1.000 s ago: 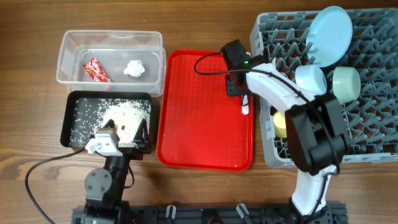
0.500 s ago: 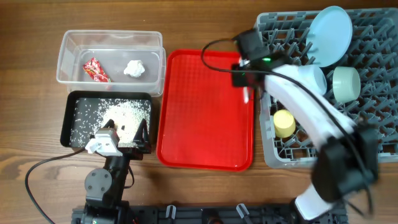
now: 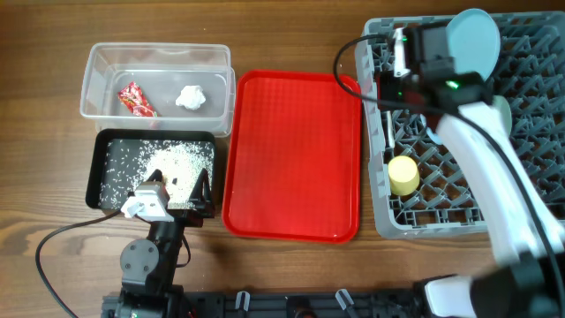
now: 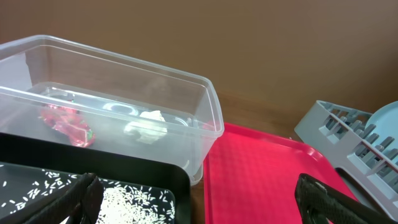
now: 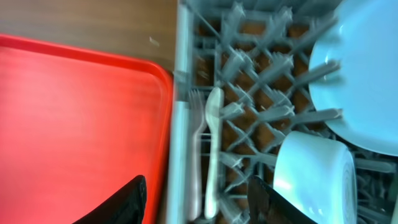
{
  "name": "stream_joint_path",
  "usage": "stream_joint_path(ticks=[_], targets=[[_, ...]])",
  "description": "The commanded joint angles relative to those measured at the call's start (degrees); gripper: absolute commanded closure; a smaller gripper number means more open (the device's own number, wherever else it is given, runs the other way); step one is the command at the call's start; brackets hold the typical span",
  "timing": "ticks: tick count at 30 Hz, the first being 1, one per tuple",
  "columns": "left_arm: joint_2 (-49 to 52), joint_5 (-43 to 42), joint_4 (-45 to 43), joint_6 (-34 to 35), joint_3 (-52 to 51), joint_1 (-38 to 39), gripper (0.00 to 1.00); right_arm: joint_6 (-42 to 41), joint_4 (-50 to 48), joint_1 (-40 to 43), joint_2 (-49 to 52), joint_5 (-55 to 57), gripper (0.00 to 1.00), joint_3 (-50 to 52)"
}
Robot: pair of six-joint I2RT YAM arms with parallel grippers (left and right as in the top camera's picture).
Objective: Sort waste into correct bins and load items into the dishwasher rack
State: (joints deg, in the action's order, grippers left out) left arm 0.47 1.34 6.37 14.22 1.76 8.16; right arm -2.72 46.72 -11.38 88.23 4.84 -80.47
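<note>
My right gripper (image 3: 397, 62) (image 5: 200, 202) is open above the left edge of the grey dishwasher rack (image 3: 375, 190) (image 5: 181, 124). A white spoon (image 5: 213, 149) and a white fork (image 5: 196, 143) lie in the rack between its fingers, touching neither. The light blue plate (image 3: 472, 31) (image 5: 367, 68) stands in the rack, with the light blue bowl (image 5: 314, 174) and the yellow cup (image 3: 403, 175). My arm hides the pale green bowl. The clear tub (image 3: 159, 53) holds the red wrapper (image 3: 137, 99) and the tissue ball (image 3: 190, 97). My left gripper (image 3: 177, 190) (image 4: 199, 198) is open over the black tray (image 3: 99, 168), which holds rice scraps (image 3: 181, 163).
The flat red tray (image 3: 291, 159) (image 5: 74, 124) lies bare between the bins and the rack. My right arm stretches across the rack's middle. A black cable (image 3: 62, 234) runs across the wooden table at the front left.
My right gripper has moved from the red tray's right side, up and to the right, over the rack's left edge, taking a white utensil along. The left arm has not moved.
</note>
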Motion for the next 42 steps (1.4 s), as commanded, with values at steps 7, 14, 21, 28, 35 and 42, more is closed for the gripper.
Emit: stream_joint_path(ticks=[7, 14, 21, 28, 35, 42], targets=[[-0.3, -0.7, -0.2, -0.3, -0.4, -0.4, 0.00, -0.4, 8.0, -1.4, -35.1, -16.6, 0.00, -3.3], [-0.3, -0.7, -0.2, -0.3, -0.4, -0.4, 0.00, 8.7, 16.4, -1.4, -44.6, -11.5, 0.00, -3.3], [-0.3, -0.7, -0.2, -0.3, -0.4, -0.4, 0.00, 10.6, -2.8, -0.9, -53.7, -8.2, 0.00, 16.7], [-0.3, -0.7, -0.2, -0.3, -0.4, -0.4, 0.00, 10.7, -24.2, -0.9, -74.5, -8.3, 0.00, 52.1], [-0.3, -0.7, -0.2, -0.3, -0.4, -0.4, 0.00, 10.1, -38.3, -0.8, -88.1, -8.3, 0.00, 72.8], [-0.3, -0.7, -0.2, -0.3, -0.4, -0.4, 0.00, 10.2, -47.0, 0.1, -88.1, -8.3, 0.00, 80.2]])
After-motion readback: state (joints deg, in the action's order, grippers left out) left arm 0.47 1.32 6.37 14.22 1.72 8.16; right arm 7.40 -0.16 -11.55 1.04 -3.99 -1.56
